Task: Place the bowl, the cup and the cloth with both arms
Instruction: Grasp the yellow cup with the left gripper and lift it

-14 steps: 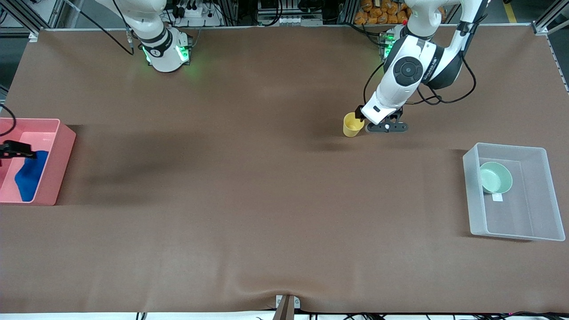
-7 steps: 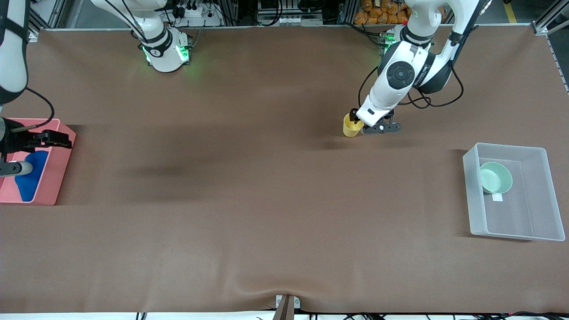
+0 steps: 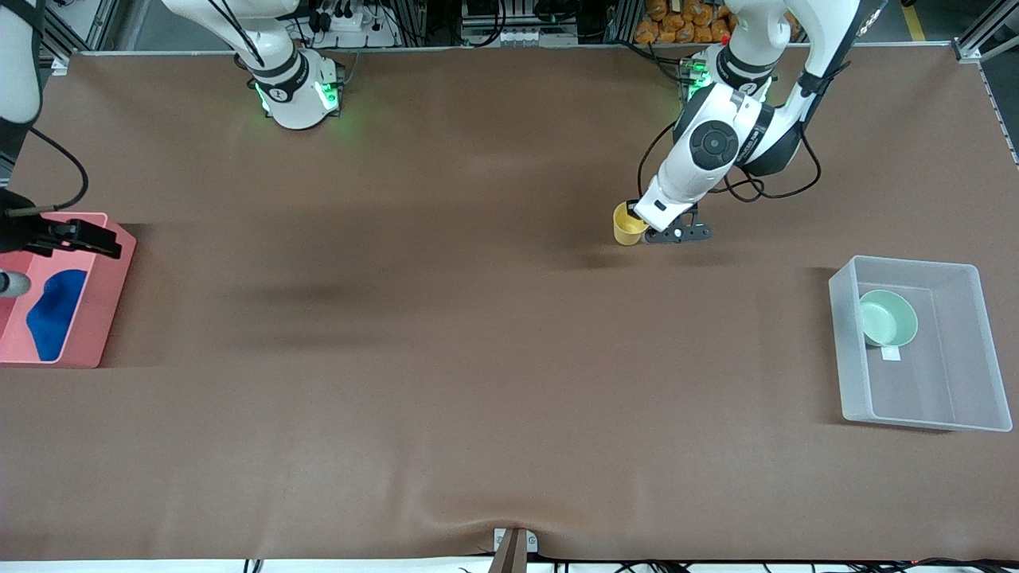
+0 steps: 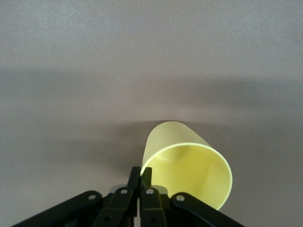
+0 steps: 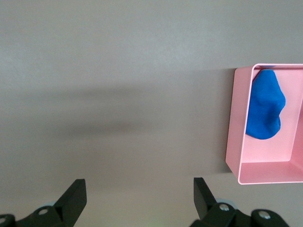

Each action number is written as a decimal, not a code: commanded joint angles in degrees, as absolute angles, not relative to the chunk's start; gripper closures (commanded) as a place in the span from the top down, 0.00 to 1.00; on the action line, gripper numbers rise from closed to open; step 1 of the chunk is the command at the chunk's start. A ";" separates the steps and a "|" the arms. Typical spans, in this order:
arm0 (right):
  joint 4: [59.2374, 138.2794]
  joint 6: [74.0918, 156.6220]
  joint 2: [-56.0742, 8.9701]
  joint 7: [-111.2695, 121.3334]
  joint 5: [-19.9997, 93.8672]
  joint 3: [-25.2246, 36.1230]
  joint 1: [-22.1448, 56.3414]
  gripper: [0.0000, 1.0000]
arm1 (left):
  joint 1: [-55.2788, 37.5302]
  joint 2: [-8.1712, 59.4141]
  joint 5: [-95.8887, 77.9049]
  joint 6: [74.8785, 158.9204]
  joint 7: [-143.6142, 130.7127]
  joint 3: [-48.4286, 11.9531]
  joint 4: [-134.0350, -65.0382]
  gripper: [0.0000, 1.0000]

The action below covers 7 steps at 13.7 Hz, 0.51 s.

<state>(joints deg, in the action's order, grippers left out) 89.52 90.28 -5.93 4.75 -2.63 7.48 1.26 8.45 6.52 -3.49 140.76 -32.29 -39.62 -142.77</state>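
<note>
Right gripper (image 3: 95, 243) hangs over the pink bin (image 3: 111, 302) at the right arm's end of the bench (image 3: 478, 382), above the bin wall that sits closest to the arm bases. In the right wrist view its jaws are spread wide, nothing between the fingertips (image 5: 75, 194), with bare bench under the gap. The cloth (image 3: 54, 312) lies bunched inside the pink bin, against one wall and touching the bin floor, well clear of the jaws and not gripped by them.

Mid-bench, toward the left arm's end: left gripper (image 3: 637, 223) is down at the cup (image 3: 629, 225). In the left wrist view the jaws are pressed together on the cup rim, one finger inside and one outside the wall, pinching it at the edge closest to the wrist. The cup (image 4: 187, 170) shows its open mouth to the wrist camera, body extending away from the jaws. Cannot tell whether its base touches the bench or sits just above it; its shadow lies right at its base.

Toward the left arm's end of the bench, nearer the front camera than the cup: clear bin (image 3: 967, 414) on the bench. The bowl (image 3: 888, 318) sits upright inside it, up against the wall on the cup's side, well apart from both sets of jaws. A small white tag (image 3: 891, 353) lies on the bin floor just beside the bowl.
</note>
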 commanded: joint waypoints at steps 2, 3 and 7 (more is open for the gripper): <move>93.87 91.76 0.09 2.56 -1.59 7.47 1.84 1.00 | 10.45 5.98 -2.72 140.63 -34.45 -39.73 -139.75 0.00; 93.69 91.41 0.26 -0.24 0.07 7.47 1.93 1.00 | 12.11 5.72 -2.72 140.28 -34.37 -39.73 -138.44 0.00; 90.01 86.41 0.44 -5.36 1.41 7.12 2.81 1.00 | 24.13 6.24 4.98 129.49 -31.57 -39.55 -127.74 0.00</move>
